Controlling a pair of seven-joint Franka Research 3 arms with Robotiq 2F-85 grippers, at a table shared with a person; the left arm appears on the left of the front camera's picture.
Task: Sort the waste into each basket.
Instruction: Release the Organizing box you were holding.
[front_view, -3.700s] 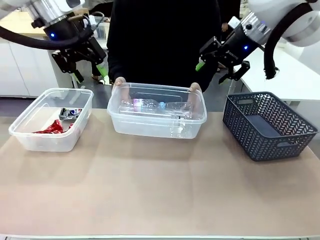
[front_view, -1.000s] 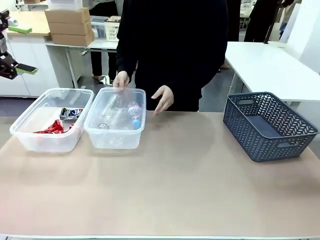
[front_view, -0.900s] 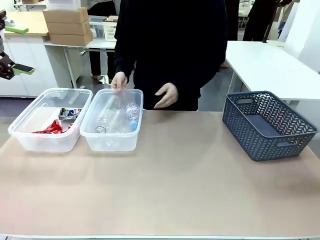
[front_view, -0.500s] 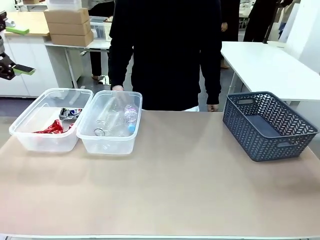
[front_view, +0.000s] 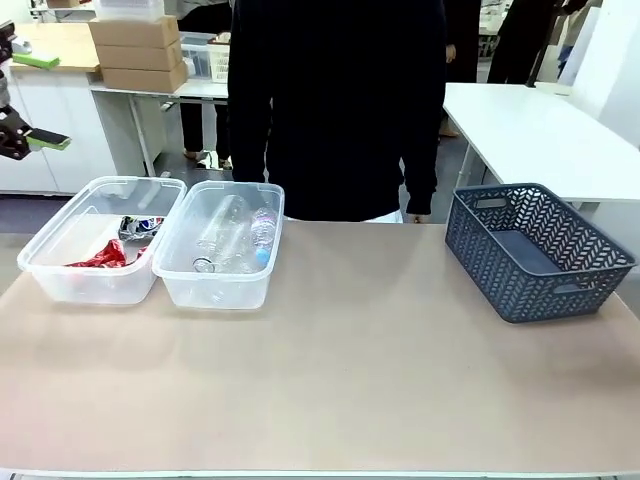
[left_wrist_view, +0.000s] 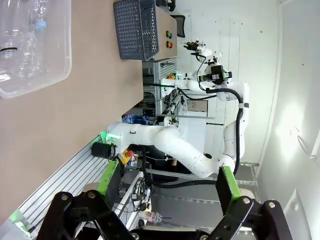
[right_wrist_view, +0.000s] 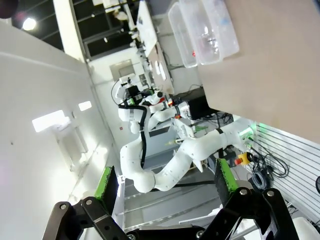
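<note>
**Waste binned, both arms pulled well back**

While the person (front_view: 335, 105) stands at twelve o'clock behind the table (front_view: 330, 380), the sorting looks close to done. Crushed cans (front_view: 120, 242), red and blue-and-white, lie in the clear tub (front_view: 60, 280) at ten o'clock. Touching it on its right sits a second clear tub (front_view: 215, 290), and in there lie the clear plastic bottles (front_view: 240, 238), long axes running roughly from six towards twelve, one with a blue cap. Over at three o'clock, well apart from both, the dark lattice basket (front_view: 535, 250) looks empty.

Now the arms. Left gripper (left_wrist_view: 165, 192) hangs off the table's end, green pads spread wide, nothing between them; the bottle tub lies at its eleven o'clock, far up its own wrist view. Right gripper (right_wrist_view: 164, 184) is likewise spread and empty, with both tubs away at its one o'clock.

Nothing loose waits on the table, so I'd judge no pick is pending. Should one come, the left arm sits nearer the tubs, the right nearer the lattice basket.
</note>
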